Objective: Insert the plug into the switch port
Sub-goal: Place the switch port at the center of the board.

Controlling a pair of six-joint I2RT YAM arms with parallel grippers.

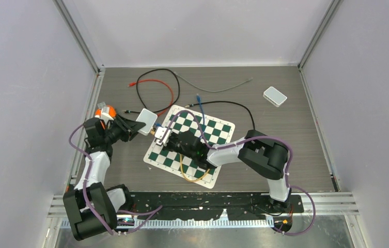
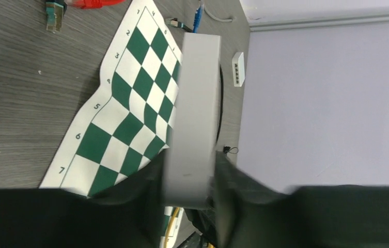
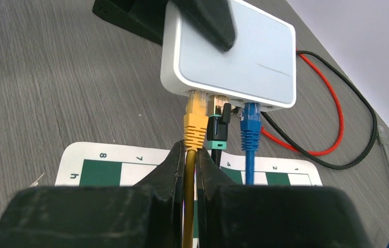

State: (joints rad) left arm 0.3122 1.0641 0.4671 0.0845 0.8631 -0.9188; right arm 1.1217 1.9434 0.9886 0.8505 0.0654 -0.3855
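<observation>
- Left claw (image 2: 189, 166) is clamping the white plastic switch box (image 2: 197, 93).
- Right claw (image 3: 191, 155) is pinching the yellow cable (image 3: 188, 206) tightly.
- Yellow plug (image 3: 196, 116) is seemingly sitting home in the box; only release remains.

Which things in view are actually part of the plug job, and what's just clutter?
In the job:
- switch, held in the left fingers
- yellow plug at its port
- yellow cable, pinched in the right fingers

Lying about:
- chessboard mat
- second switch
- red cable
- grey cable
</observation>
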